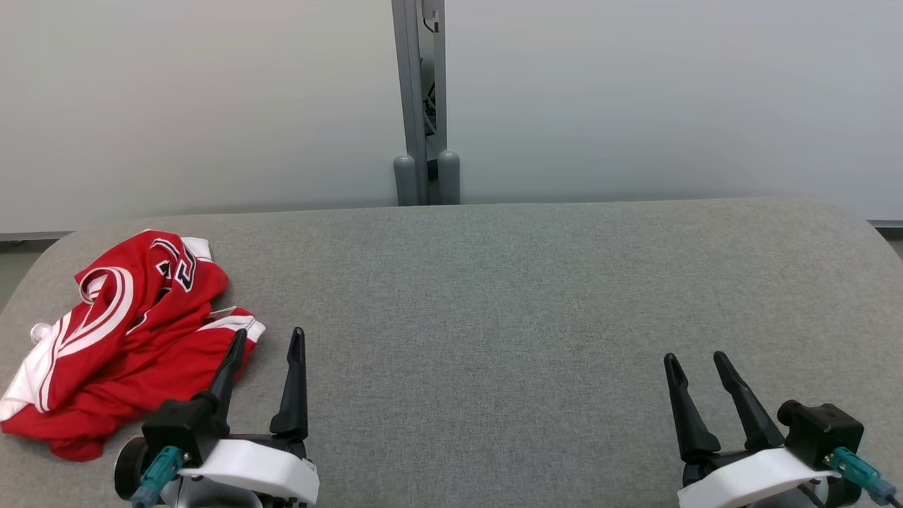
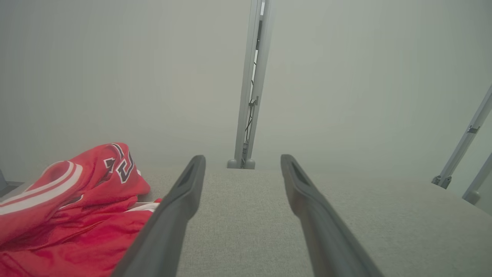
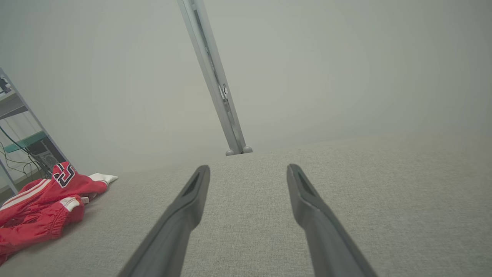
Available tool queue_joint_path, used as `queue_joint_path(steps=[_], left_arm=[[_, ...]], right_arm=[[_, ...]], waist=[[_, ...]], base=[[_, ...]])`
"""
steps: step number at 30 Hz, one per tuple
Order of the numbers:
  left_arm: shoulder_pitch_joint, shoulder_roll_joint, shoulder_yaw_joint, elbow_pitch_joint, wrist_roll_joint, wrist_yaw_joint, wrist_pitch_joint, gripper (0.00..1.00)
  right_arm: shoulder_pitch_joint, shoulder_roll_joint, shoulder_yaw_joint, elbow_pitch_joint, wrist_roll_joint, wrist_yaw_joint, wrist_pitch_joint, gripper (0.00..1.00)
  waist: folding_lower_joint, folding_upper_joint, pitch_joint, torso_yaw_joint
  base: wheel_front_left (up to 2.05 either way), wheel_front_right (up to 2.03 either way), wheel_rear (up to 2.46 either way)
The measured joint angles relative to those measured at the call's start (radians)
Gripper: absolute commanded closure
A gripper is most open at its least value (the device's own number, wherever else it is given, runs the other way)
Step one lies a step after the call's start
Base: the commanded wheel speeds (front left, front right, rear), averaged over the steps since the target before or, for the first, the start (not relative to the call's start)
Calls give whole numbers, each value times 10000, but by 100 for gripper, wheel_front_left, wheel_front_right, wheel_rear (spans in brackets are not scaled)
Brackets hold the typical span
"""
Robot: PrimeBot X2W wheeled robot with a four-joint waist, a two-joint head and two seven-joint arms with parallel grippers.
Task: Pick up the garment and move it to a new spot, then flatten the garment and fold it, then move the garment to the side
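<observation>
A crumpled red garment (image 1: 120, 339) with white stripes and dark lettering lies in a heap at the left end of the grey fabric table (image 1: 494, 296). My left gripper (image 1: 269, 334) stands open just right of the heap, its left finger close beside the cloth, nothing between the fingers. In the left wrist view the garment (image 2: 69, 215) lies at the lower left beside that open gripper (image 2: 243, 161). My right gripper (image 1: 695, 360) is open over bare table near the front right, far from the cloth. Its wrist view has the garment (image 3: 42, 207) at the far left and its gripper (image 3: 249, 171) empty.
A grey metal post (image 1: 422, 106) on two round feet stands behind the table's far edge, against a pale wall. A shelf frame with cables (image 3: 23, 142) stands beyond the table's left end. Slanted metal legs (image 2: 467, 142) stand off to the right.
</observation>
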Motion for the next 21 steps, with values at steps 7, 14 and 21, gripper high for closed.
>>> queue_joint_path(steps=[7, 14, 21], left_arm=[[138, -36, -90, -2, 612, -2, -167, 0], [201, -81, -105, 17, 1133, -2, -343, 0], [243, -132, -125, 52, 1672, -4, -495, 0]], right_arm=[[61, -17, 148, 15, -757, 0, -119, 0], [100, -21, 211, 12, -1239, 0, -234, 0], [128, -27, 245, 10, -1799, 2, -328, 0]], waist=[[0, 0, -89, -29], [0, 0, -162, -60], [0, 0, -222, -47]], base=[[0, 0, 0], [0, 0, 0], [0, 0, 0]])
